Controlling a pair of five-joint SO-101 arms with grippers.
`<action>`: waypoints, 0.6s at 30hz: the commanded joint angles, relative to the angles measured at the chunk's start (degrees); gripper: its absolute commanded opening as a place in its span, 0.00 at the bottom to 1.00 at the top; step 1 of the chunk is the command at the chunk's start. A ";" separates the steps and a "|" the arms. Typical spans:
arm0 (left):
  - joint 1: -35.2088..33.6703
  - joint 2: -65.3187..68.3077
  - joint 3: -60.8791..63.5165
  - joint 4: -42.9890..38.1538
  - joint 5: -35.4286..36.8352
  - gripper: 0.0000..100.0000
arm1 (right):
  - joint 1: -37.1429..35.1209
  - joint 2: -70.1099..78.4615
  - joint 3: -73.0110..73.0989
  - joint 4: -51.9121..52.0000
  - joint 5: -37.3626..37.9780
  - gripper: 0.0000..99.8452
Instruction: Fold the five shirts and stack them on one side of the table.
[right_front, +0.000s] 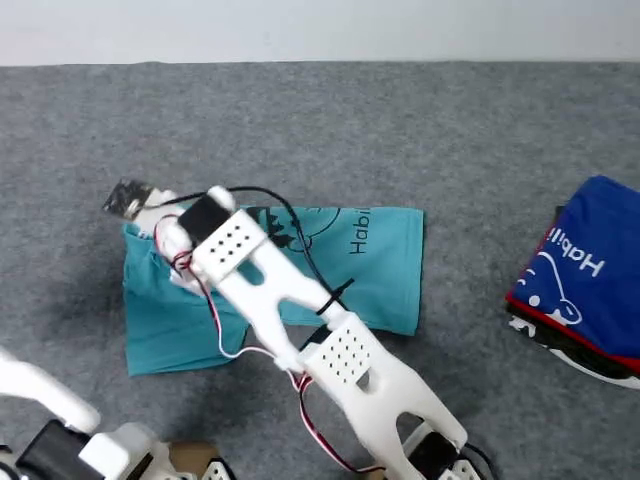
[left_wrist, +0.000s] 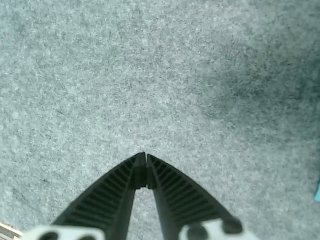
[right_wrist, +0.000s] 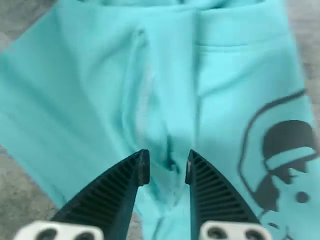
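Note:
A teal shirt (right_front: 350, 265) with a dark print lies spread on the grey table, left of centre. My right arm reaches from the near edge across it, and my right gripper (right_front: 160, 235) sits over the shirt's left part. In the right wrist view the right gripper (right_wrist: 166, 167) straddles a raised ridge of the teal shirt (right_wrist: 90, 100) with its narrow-set fingers. My left gripper (left_wrist: 146, 157) is shut on nothing, just above bare grey table. The left arm (right_front: 60, 420) stays at the near left corner.
A stack of folded shirts (right_front: 580, 270), blue on top with red, black and white below, sits at the right edge. Grey felt table (right_front: 330, 130) stretches behind the teal shirt up to a pale wall.

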 joint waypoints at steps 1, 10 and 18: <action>0.26 -2.46 -0.22 -1.05 0.35 0.00 | 0.57 -2.51 3.16 -1.45 -0.18 0.13; 0.26 -2.29 -0.22 -1.05 0.26 0.00 | 16.92 1.45 2.37 -8.31 5.98 0.13; 0.26 -2.11 -0.40 -1.05 0.26 0.00 | 11.74 0.84 -8.00 -2.51 5.89 0.13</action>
